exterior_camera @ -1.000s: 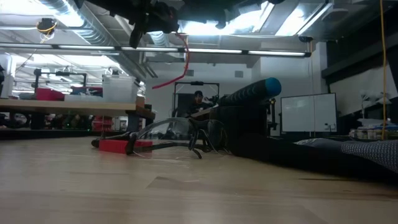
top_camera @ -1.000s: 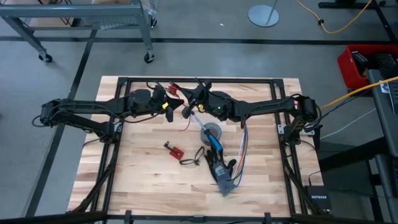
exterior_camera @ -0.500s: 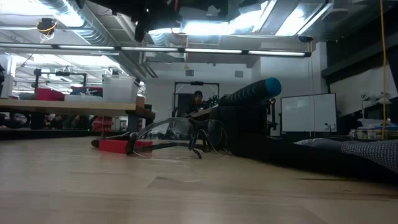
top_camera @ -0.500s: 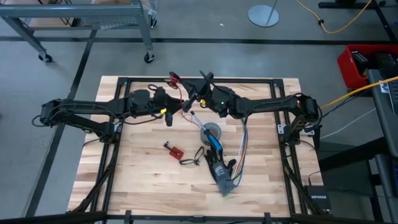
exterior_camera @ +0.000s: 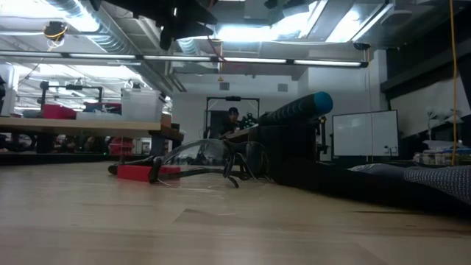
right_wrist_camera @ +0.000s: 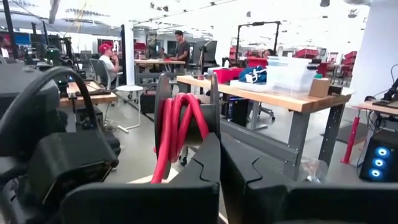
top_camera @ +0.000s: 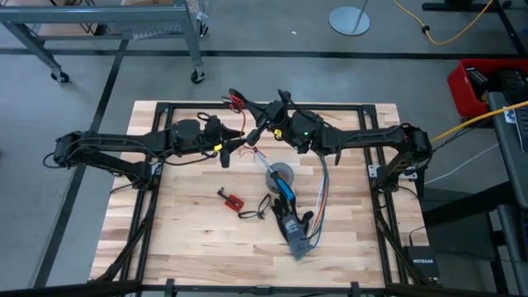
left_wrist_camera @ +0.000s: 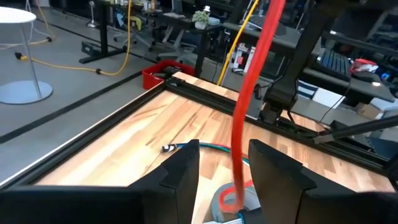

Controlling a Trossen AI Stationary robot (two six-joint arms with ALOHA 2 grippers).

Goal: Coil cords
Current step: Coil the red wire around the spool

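Observation:
The cords show as a small coil of red cord (right_wrist_camera: pixel 179 121) with black parts, held high over the table's far middle (top_camera: pixel 235 100) by my shut right gripper (right_wrist_camera: pixel 219 148), (top_camera: pixel 250 124). One red strand (left_wrist_camera: pixel 247 106) hangs from it. It passes through the gap of my open left gripper (left_wrist_camera: pixel 224 155), (top_camera: pixel 225 154) and goes on toward the grey tape roll (left_wrist_camera: pixel 231 200). Both arms show only as dark shapes at the top of the low view. My right gripper is shut on the red coil; its loops (right_wrist_camera: pixel 186 115) stand up just beyond the closed fingertips. The fingers themselves hide the pinched spot. The fingers point toward the table's far left. The coil is lifted clear, with one strand hanging below it. My left gripper has the red strand (left_wrist_camera: pixel 239 158) in its gap, close to one finger (left_wrist_camera: pixel 267 168); I cannot tell whether it touches.
On the table's middle lie a grey tape roll (top_camera: pixel 280 174), a blue-handled tool (top_camera: pixel 285 189), multicoloured ribbon wires (top_camera: pixel 322 198), a small red board (top_camera: pixel 233 200), a pair of clear safety glasses, and a grey and black glove. A black frame (top_camera: pixel 247 106) rims the tabletop.
My left gripper has opened and let go of the red cord, staying about where it was. My right gripper has gone up and toward the far edge with the coil. The hanging red strand has shifted but still shows thinly near the top of the low view.

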